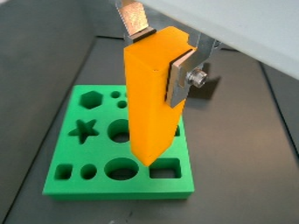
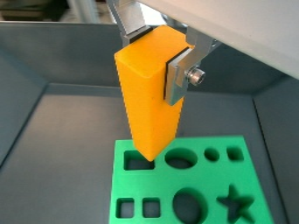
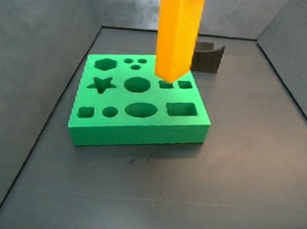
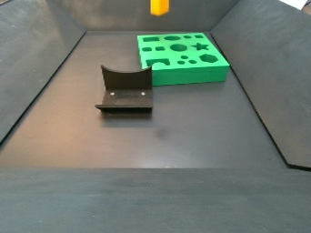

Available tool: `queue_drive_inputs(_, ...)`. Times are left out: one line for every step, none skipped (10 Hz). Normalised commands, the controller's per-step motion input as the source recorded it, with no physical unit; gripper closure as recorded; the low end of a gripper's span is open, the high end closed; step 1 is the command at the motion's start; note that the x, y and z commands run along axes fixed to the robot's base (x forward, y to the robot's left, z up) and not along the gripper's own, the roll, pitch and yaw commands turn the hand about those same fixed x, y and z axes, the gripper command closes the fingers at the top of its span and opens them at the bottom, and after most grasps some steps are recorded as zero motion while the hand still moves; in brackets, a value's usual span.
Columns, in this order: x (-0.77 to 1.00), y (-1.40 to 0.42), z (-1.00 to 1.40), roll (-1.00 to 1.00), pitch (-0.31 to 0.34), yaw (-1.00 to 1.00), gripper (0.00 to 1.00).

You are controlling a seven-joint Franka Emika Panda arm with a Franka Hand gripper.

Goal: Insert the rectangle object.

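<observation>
The rectangle object (image 1: 156, 96), a long orange-yellow bar, is held upright by the pincer (image 1: 162, 63), whose flat silver fingers (image 1: 179, 80) are clamped against two opposite faces of the bar near its upper end. In both wrist views the bar is seen hanging above the green block (image 1: 87, 179), with its lower end high over a rectangular hole (image 2: 139, 161) near one edge of the block. The tip is not inside the hole but well above it.

In a side view the bar (image 3: 178, 31) is shown standing vertically over the far part of the green block (image 3: 136, 130), its lower end hanging in the air well above the block's upper face. In a side view taken from farther off, only the bottom tip of the bar (image 4: 159, 6) is seen at the upper edge of the picture, above and behind the block (image 4: 183, 56).

The block is pierced by several shaped holes, among them a star (image 1: 83, 131), circles and a larger rectangle (image 1: 166, 170). It is laid flat on the dark grey tabletop (image 4: 170, 136). A dark grey curved holder (image 4: 124, 89) is set on the tabletop near the block, apart from it.
</observation>
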Motion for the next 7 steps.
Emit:
queue_drive_inputs(0.00,0.00,-0.48,0.13,-0.041,-1.00,1.00)
queue_drive_inputs(0.00,0.00,-0.37,0.08,-0.029,-1.00,1.00)
queue_drive_inputs(0.00,0.00,-0.33,0.07,-0.021,-1.00,1.00)
queue_drive_inputs(0.00,0.00,-0.23,0.02,-0.016,-1.00,1.00)
queue_drive_inputs(0.00,0.00,-0.09,0.00,-0.006,-1.00,1.00)
queue_drive_inputs(0.00,0.00,-0.04,0.00,-0.004,-1.00,1.00)
queue_drive_inputs(0.19,0.00,-0.13,0.00,-0.001,-0.89,1.00)
